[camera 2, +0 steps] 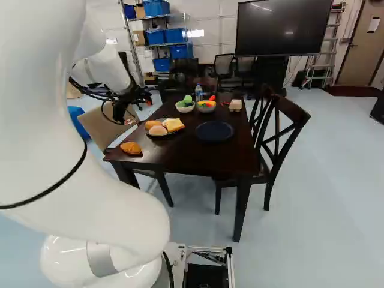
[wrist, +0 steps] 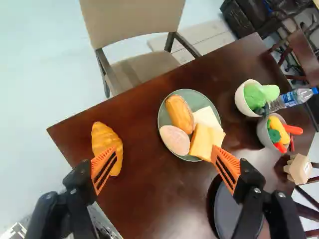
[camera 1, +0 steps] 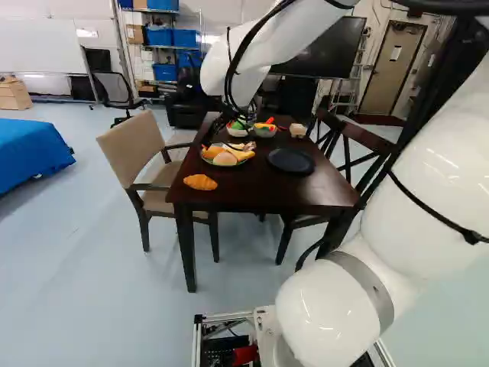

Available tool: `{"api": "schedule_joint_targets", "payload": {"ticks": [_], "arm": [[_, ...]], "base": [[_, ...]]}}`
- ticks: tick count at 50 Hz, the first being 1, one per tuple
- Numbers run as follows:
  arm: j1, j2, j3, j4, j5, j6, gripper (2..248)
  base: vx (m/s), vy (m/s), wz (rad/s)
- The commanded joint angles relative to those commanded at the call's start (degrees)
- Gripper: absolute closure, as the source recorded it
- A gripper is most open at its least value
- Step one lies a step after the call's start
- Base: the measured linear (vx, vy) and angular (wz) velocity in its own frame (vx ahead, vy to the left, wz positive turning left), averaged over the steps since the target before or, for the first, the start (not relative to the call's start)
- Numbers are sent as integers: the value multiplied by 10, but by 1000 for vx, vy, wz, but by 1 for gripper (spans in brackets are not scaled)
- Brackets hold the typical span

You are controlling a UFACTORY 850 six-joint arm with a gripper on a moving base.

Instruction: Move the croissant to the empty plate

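Hovering above the dark table [camera 1: 248,187], with the gripper [camera 2: 127,118] spread wide and gripping nothing. In the wrist view, hides part of the croissant [wrist: 102,137] behind one finger, and points the other toward the green plate [wrist: 190,96]. Shows the croissant lying on bare tabletop by the near left corner. Just beyond it, takes in that green plate, loaded with a roll [wrist: 179,113], a pinkish round [wrist: 174,140] and pale and yellow slices. To the right of this, displays the dark plate [camera 2: 214,131], bare on top. At the far end, includes a bowl of green food [wrist: 241,103], a bowl of colorful pieces [wrist: 263,134], a bottle [wrist: 290,98] and a pale block [wrist: 299,169]. Has a beige chair [camera 1: 131,145] at the left.
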Motion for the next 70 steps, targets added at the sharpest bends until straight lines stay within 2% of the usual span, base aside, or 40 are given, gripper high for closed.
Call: {"api": "schedule_joint_targets", "payload": {"ticks": [34, 52, 70], "arm": [[18, -47, -47, 0, -130, -205, 3], [24, -67, -68, 0, -157, -313, 3], [25, -79, -81, 0, -165, -313, 3]], "base": [[0, 0, 0], [0, 0, 0], [0, 0, 0]]}}
